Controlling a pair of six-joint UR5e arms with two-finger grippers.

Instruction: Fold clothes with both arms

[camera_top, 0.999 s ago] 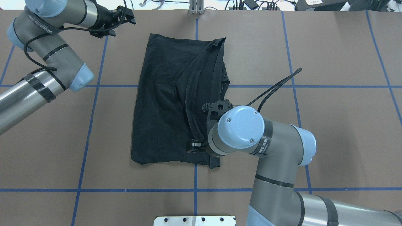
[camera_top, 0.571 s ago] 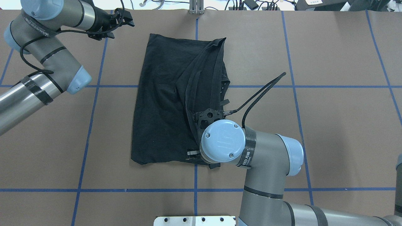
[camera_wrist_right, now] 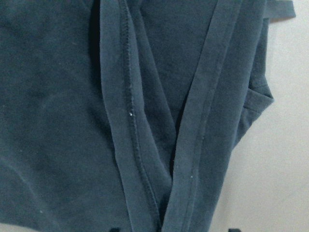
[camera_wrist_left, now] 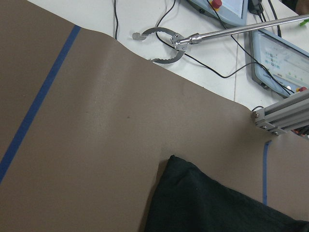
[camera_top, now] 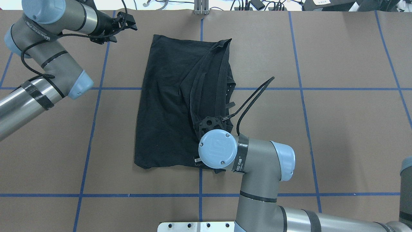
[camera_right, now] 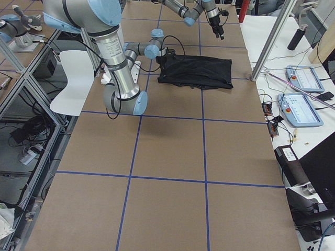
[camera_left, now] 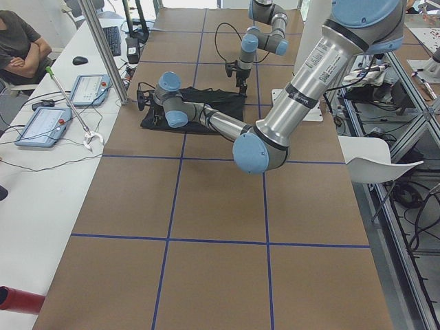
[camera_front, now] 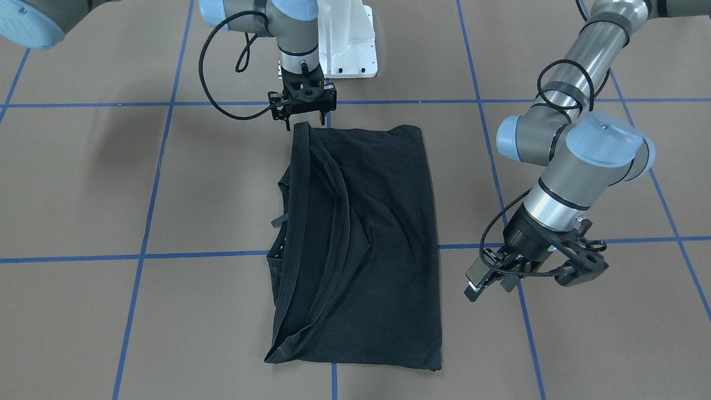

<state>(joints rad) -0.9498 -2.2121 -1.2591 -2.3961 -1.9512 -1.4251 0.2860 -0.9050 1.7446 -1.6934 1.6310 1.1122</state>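
**tapegrid:** Where are we in the fold, do you reckon?

**ur5fan:** About midway, I'd say. The black T-shirt (camera_front: 383, 222) lies flat on the worktop (camera_front: 111, 183) as a long narrow rectangle. Its sides are brought in and the hems are bunched in ridges along the robot's right side. My guess is the end-over-end fold is what's left.

**tapegrid:** And the tools?

**ur5fan:** The right tool (camera_front: 305, 118) sits over the shirt's end nearest the robot, right at the bunched corner. Its fingers are spread wide with nothing in them. Its wrist cam is filled with those hem ridges, so it's low, but I can't tell if it touches the cloth. The left tool (camera_front: 487, 286) hangs off near the far corner, apart from the shirt. Its fingers look parted as far as I can make out, and it's holding nothing.

**tapegrid:** So next?

**ur5fan:** My take: the right one goes down and pinches that corner, catching every layer and not just the top hem. The left one needs a corner of its own, or the end gets dragged crooked.

**tapegrid:** Anything in the way?

**ur5fan:** Not much. The right arm's black cable (camera_top: 264, 85) loops just past the shirt's edge and could snag. The white base plate (camera_front: 350, 50) is close behind the right tool. Past the worktop's far edge there's a grabber stick (camera_wrist_left: 179, 41), control tablets (camera_wrist_left: 280, 58) and a seated person (camera_left: 20, 41).
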